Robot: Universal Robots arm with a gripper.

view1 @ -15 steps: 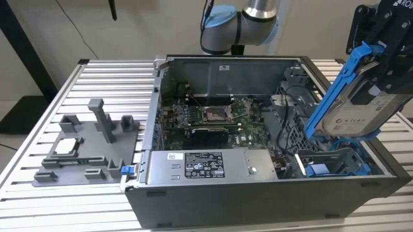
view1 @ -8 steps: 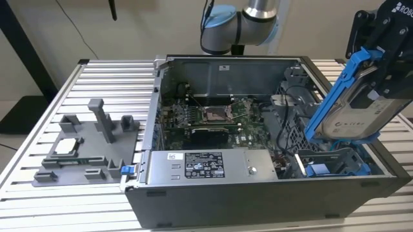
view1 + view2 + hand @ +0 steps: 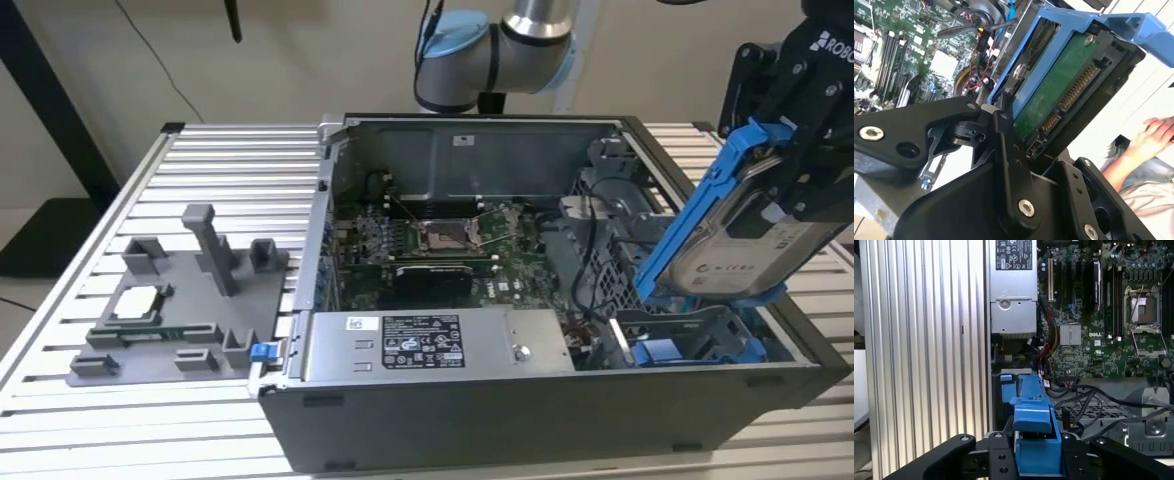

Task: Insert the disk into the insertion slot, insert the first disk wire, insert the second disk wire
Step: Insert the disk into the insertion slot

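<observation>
gripper [image 3: 798, 195] pinches the tilted disk [image 3: 738, 240] above the insertion slot [image 3: 683, 342]; disk not in yet, no step done.

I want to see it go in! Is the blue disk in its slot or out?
Out. The gripper holds the disk tilted above the insertion slot, not seated in it.

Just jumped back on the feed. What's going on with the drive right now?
The arm's hand is clamped on the disk and holds it tilted, with its lower end just over the insertion slot. The slot sits at the exterior view's right end of the open computer case. The disk is not seated in the slot yet.
</observation>
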